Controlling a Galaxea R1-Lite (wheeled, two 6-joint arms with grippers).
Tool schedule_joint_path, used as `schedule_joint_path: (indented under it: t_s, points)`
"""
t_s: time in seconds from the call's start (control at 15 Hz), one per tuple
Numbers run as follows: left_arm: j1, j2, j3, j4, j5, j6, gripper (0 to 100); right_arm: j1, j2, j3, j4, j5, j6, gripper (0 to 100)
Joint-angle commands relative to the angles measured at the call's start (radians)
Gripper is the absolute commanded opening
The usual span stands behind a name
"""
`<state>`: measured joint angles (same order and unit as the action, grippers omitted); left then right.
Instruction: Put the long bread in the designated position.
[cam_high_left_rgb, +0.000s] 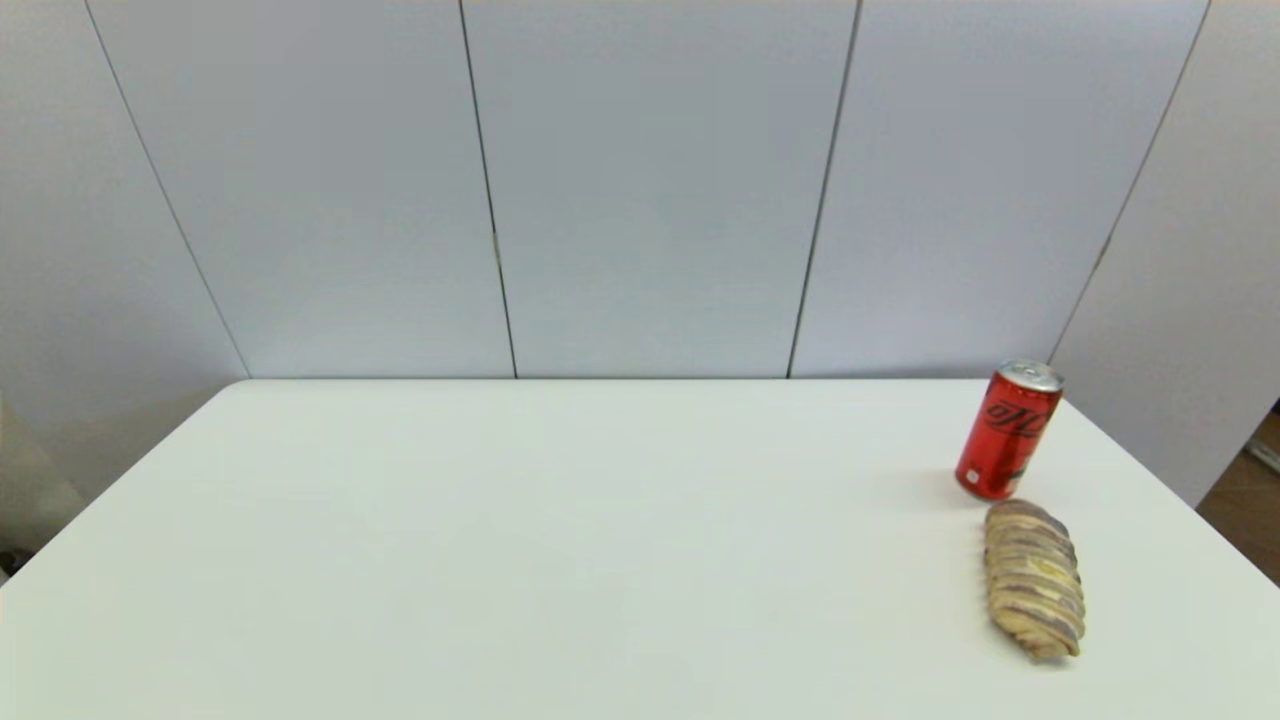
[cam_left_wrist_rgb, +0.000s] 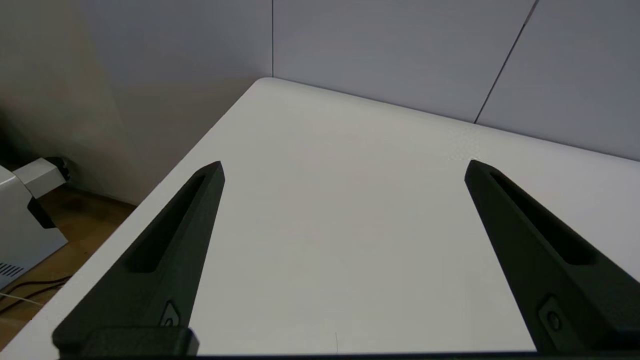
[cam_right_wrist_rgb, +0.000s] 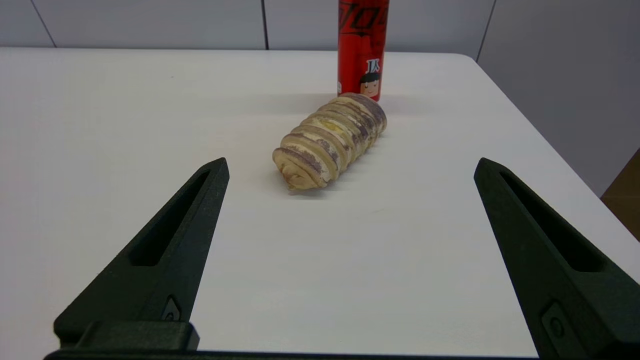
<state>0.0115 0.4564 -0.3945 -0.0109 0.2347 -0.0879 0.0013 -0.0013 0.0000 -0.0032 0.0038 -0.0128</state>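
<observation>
Right wrist view: right pincer (cam_right_wrist_rgb: 350, 165) spread, long bread (cam_right_wrist_rgb: 331, 141) beside red can (cam_right_wrist_rgb: 362, 47); left pincer (cam_left_wrist_rgb: 345, 167) spread

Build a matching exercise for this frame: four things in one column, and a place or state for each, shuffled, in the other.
Things:
1. long bread
2. red can
3. left hand
4. right hand

States:
A. standing upright toward the table's far right corner
B. open over bare tabletop, near the table's left edge
C. lying flat on the table, just nearer the robot than the can
D. open and empty, with the loaf ahead of its fingers

Pairs: 1-C, 2-A, 3-B, 4-D
</observation>
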Motion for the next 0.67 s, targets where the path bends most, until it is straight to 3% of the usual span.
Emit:
schedule_joint_path:
  t_s: [0.07, 0.67]
  points:
    - [-0.019, -0.125, 0.088, -0.001, 0.002, 0.011, 100, 0.000, 0.001, 0.002, 0.000, 0.001, 0.000, 100]
    - [-0.018, -0.285, 0.307, 0.003, -0.008, 0.079, 100, 0.000, 0.001, 0.002, 0.000, 0.001, 0.000, 100]
